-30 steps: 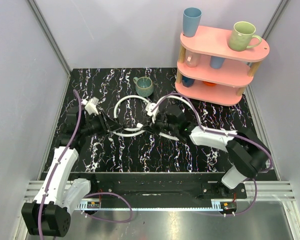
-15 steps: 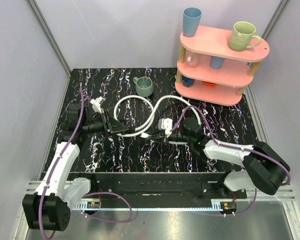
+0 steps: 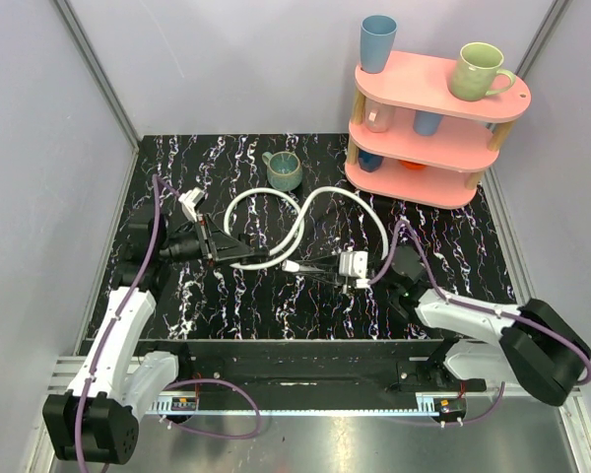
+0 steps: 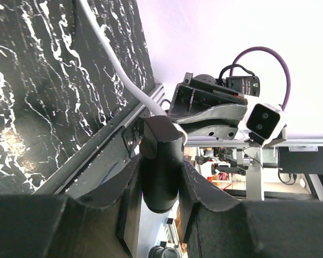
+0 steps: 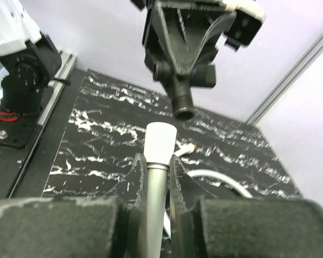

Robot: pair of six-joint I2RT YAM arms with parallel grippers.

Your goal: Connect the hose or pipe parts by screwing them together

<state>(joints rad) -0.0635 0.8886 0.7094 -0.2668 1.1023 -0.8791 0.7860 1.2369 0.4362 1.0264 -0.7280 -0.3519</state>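
Note:
Two thin white hoses lie looped mid-table, one [image 3: 259, 194] to the left and the other [image 3: 345, 193] to the right. My left gripper [image 3: 238, 252] is shut on a black threaded fitting [image 4: 160, 166] at a hose end; its white hose [image 4: 113, 59] trails away over the table. My right gripper [image 3: 320, 272] is shut on a grey metal hose end with a white tip [image 5: 160, 141]. In the right wrist view that tip points at the threaded mouth of the black fitting [image 5: 182, 105], a short gap apart and roughly in line with it.
A green mug [image 3: 284, 170] stands behind the hoses. A pink three-tier shelf [image 3: 492, 103] with several cups fills the back right corner. Purple cables [image 3: 154, 232] run along both arms. The table's near edge [image 3: 305, 343] lies in front of the grippers.
My right arm has drawn back toward the near right, pulling its hose end along so the loop opened out. My left gripper has shifted a little right with its fitting. Both grips held.

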